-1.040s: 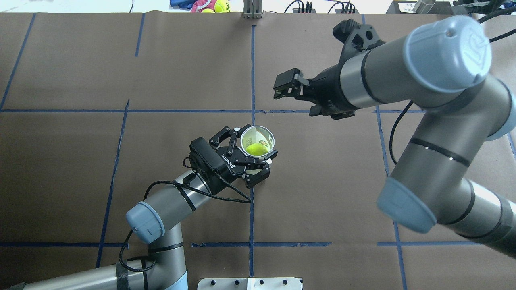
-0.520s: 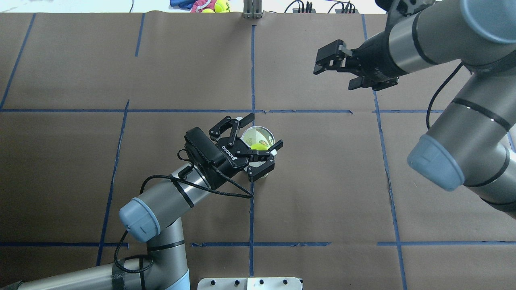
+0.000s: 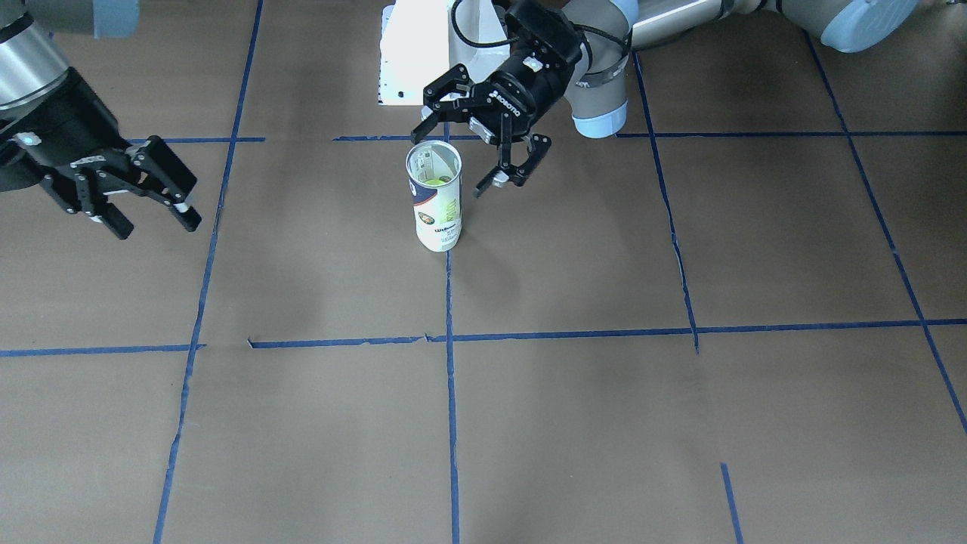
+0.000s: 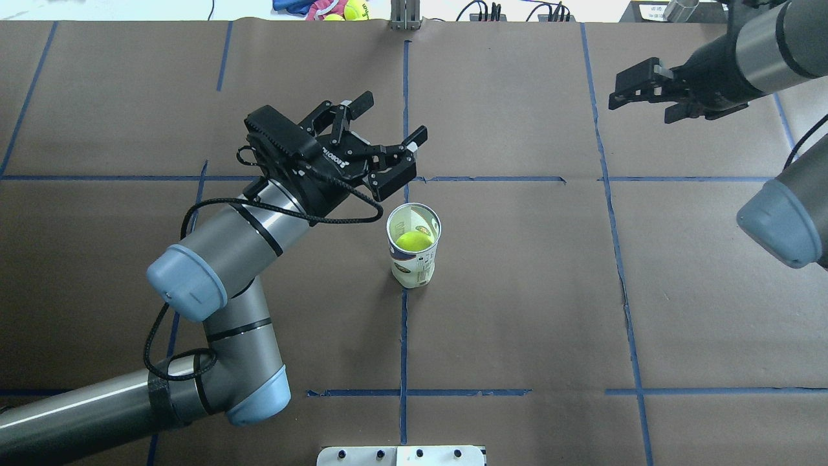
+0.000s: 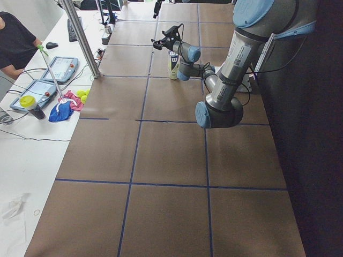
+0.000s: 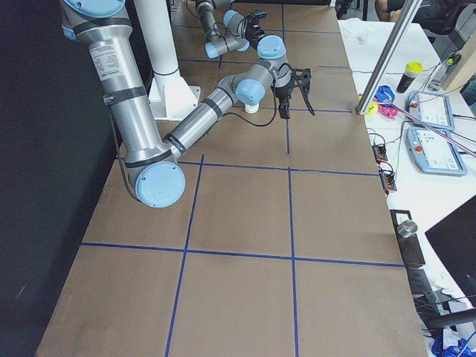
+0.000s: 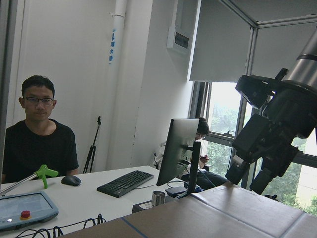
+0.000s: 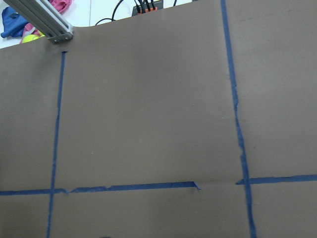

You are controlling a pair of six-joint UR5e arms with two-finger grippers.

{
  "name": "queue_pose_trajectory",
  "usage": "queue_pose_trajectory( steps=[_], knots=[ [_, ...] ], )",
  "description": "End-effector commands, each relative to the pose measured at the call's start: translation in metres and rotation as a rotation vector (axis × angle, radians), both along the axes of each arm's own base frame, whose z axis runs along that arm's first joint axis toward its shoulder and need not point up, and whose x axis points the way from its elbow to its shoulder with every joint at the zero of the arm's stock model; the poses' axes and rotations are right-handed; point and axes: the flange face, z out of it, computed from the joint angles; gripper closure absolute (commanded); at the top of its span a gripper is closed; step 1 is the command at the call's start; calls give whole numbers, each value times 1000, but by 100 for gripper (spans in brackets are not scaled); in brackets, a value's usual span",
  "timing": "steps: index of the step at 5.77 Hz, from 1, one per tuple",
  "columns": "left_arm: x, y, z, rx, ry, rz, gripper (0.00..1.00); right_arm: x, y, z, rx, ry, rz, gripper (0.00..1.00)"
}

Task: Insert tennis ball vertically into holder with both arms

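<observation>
The holder (image 4: pixel 414 255), a white can with a navy band, stands upright on the brown table near the centre tape line; it also shows in the front-facing view (image 3: pixel 437 200). The yellow-green tennis ball (image 4: pixel 413 241) lies inside it, below the rim. My left gripper (image 4: pixel 392 116) hovers open just beyond and left of the holder, touching nothing. Far off at the right, my right gripper (image 4: pixel 629 87) hangs over the table, open and empty; the front-facing view shows it too (image 3: pixel 159 224). The right wrist view shows mostly taped table.
Blue tape lines (image 4: pixel 403 323) grid the brown table. Spare tennis balls and a cloth (image 4: pixel 336 9) lie past the far edge beside a metal post (image 4: pixel 405 16). A white mounting plate (image 4: pixel 401 455) sits at the near edge. A person (image 5: pixel 13 45) sits at the side desk.
My left gripper stayed open and moved up and toward the far side. The right arm swung away to the far right. Holder and ball stayed put.
</observation>
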Motion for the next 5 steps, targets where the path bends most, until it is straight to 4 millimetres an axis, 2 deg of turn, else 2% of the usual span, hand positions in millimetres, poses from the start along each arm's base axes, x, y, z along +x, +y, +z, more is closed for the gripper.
queue_pose_trajectory(
  steps=[1, 2, 3, 4, 5],
  knots=[
    [-25, -54, 50, -181, -127, -34, 0, 35, -19, 51, 34, 79, -56, 2],
    [-72, -102, 104, -259, -291, 57, 0, 70, -35, 83, 53, 103, -98, 2],
    [-133, -138, 147, -391, -307, 183, 0, 109, -42, 120, 62, 106, -144, 2],
    [-199, -165, 179, -492, -357, 293, 0, 146, -51, 159, 68, 103, -179, 2],
    [-260, -185, 199, -634, -375, 424, 1, 166, -62, 205, 55, 119, -215, 2]
  ],
)
